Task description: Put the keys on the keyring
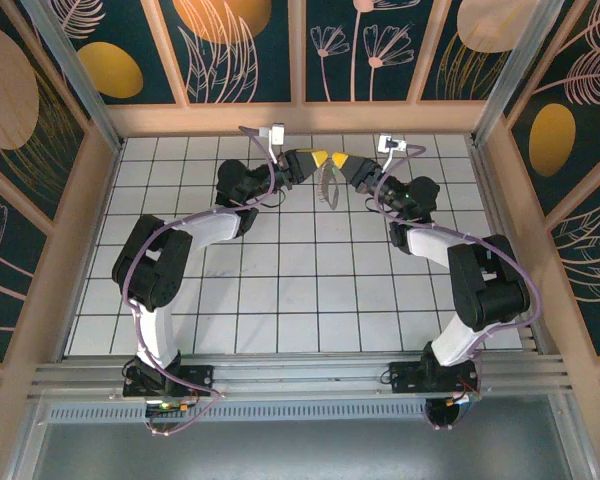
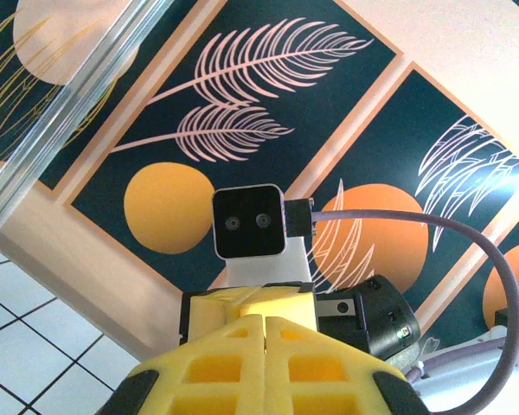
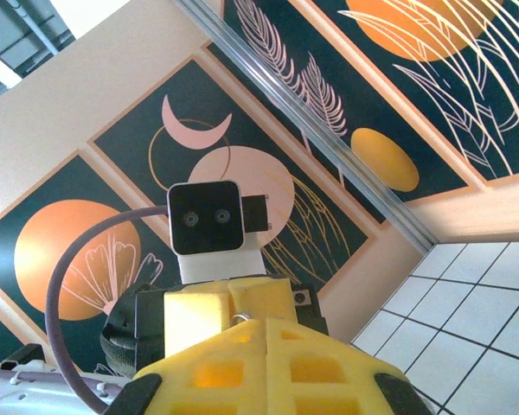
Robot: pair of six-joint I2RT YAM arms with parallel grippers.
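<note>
Meeting tip to tip over the far middle of the white tiled bench [image 1: 280, 290], the left end effector [image 1: 321, 159] and the right end effector [image 1: 335, 160] point at each other from either side, yellow fingers almost touching. Left end effector is closed all the way; in the left wrist view its fingers [image 2: 216, 367] press flat together along one seam with nothing seen between them. Right end effector is also closed fully; in the right wrist view a small silver bit of metal [image 3: 239, 319] sits at the tip of its fingers [image 3: 316, 372], too small to say what it is. The keyring [image 1: 327, 186], a thin grey loop, shows in the top view just below the point where the two tips meet and runs toward the near side. Can't tell which end effector has hold of it, but its lower end hangs clear of the bench. Each wrist view looks straight at the other arm's camera [image 2: 248, 221], a white box with a black face and two round lenses, with a grey-purple cable [image 2: 467, 238] looping off it. Wall panels [image 1: 220, 45] behind are dark teal with orange discs and pale leaf line drawings.
</note>
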